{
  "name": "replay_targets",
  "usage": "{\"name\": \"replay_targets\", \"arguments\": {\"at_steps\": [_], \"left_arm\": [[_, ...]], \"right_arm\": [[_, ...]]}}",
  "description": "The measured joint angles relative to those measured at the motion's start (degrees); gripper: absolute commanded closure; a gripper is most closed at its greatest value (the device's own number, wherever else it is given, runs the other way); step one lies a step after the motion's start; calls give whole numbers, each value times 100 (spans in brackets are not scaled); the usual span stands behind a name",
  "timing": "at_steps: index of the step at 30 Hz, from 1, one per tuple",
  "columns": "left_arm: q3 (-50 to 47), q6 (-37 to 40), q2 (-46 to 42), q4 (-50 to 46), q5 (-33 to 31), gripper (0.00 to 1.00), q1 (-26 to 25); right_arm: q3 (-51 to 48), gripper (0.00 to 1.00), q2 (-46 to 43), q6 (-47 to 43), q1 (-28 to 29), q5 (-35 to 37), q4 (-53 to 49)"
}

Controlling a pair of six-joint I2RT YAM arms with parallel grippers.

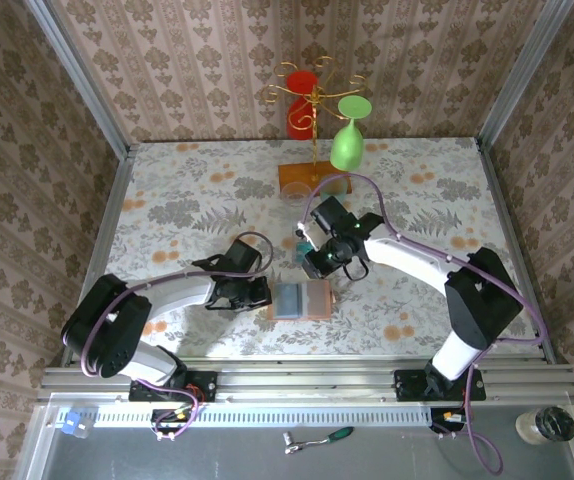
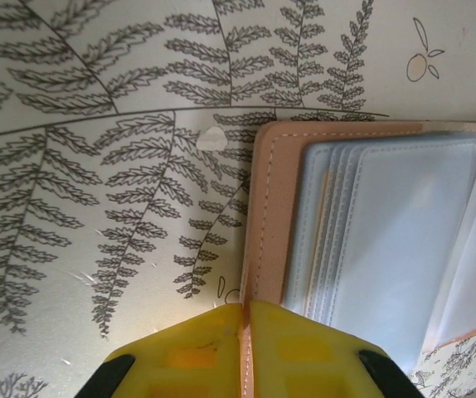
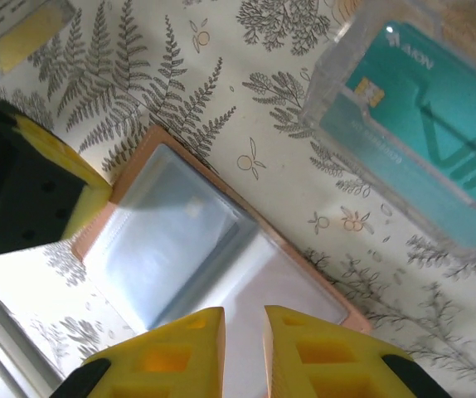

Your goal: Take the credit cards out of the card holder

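Patterned tablecloth is bearing the open card holder; left gripper is clamping its left edge; right gripper is hovering above, jaws slightly apart.

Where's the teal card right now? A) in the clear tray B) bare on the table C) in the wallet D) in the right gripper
A: the right wrist view shows the teal card lying inside the clear tray, apart from the open wallet.
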Motion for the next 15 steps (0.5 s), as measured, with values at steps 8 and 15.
{"name": "replay_targets", "arguments": {"at_steps": [8, 15], "left_arm": [[2, -55, 4, 4, -22, 89, -35], [92, -57, -96, -177, -114, 91, -35]], "right_arm": [[-732, 77, -308, 1727, 131, -175, 994], [-1163, 77, -313, 2798, 249, -326, 1679]]}}
